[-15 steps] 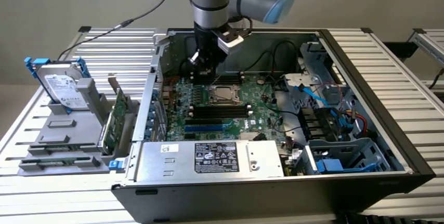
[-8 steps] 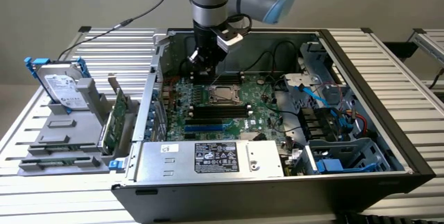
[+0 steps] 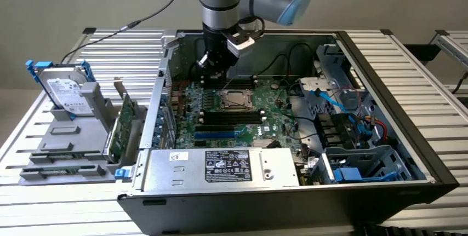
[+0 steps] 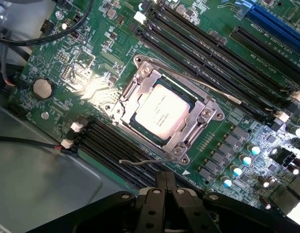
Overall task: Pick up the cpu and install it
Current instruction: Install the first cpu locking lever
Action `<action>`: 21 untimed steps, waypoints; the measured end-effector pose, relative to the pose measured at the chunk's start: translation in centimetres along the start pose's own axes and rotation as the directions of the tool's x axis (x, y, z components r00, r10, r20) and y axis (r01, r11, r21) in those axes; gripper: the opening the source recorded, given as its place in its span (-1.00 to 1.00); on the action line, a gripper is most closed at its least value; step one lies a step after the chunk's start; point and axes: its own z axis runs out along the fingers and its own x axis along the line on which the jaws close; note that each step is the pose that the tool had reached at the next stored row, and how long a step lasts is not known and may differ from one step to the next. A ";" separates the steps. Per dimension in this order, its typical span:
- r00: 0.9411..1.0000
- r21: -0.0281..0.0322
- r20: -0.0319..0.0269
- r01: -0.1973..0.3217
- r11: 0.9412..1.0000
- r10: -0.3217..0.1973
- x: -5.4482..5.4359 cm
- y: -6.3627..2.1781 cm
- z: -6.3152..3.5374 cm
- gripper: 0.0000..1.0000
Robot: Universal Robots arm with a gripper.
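Standing over the open computer case (image 3: pixel 431 178), the arm holds its gripper (image 3: pixel 214 75) above the rear part of the motherboard (image 3: pixel 252 116), just behind the CPU socket (image 3: pixel 238 99). To the exterior view's left of the case, a grey stand (image 3: pixel 66 154) carries the hard drive (image 3: pixel 64 91) in its blue bracket and a long green circuit card (image 3: pixel 124 122) set on edge; neither is involved in this step. Inside the case, the wrist view presents the socket's metal frame (image 4: pixel 142 73), with the cpu (image 4: pixel 161 114) lying flat within it, silver-grey top facing up. The two retention levers (image 4: pixel 208 88) appear unlatched and stand free of their hooks, although the view does not confirm this with certainty. The gripper's fingers (image 4: pixel 165 180) are closed together and hold nothing; they sit near one edge of the socket, apart from the chip. As a judgement, the placement portion of the task is done and the seating-and-securing portion is in hand. The next move calls for confirming that the chip lies level in its recess, then applying force to the frame or levers only, never to the chip's corners or the surrounding memory slots (image 4: pixel 227 53).
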 end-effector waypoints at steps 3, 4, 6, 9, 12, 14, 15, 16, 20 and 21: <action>1.000 0.000 0.001 0.000 1.000 0.000 0.0 0.05 -0.01 -0.79; 1.000 0.000 0.000 0.000 1.000 0.000 -0.1 0.04 0.04 -0.79; 1.000 -0.001 0.001 0.000 1.000 0.000 -0.2 -0.01 0.18 -0.79; 1.000 -0.002 0.001 0.000 1.000 0.000 -0.5 0.02 0.43 -0.79; 1.000 -0.002 0.002 0.000 1.000 0.000 -0.6 0.09 0.92 -0.79; 1.000 -0.002 0.001 0.000 1.000 0.000 -0.7 0.12 1.23 -0.79; 1.000 -0.002 0.001 0.000 1.000 0.000 -0.7 0.13 1.34 -0.79; 1.000 -0.002 0.001 0.000 1.000 0.000 -0.7 0.14 1.41 -0.79; 1.000 -0.004 0.003 0.000 1.000 0.000 -0.4 0.30 1.54 -0.79; 1.000 -0.004 0.003 0.000 1.000 0.000 -0.4 0.36 1.58 -0.79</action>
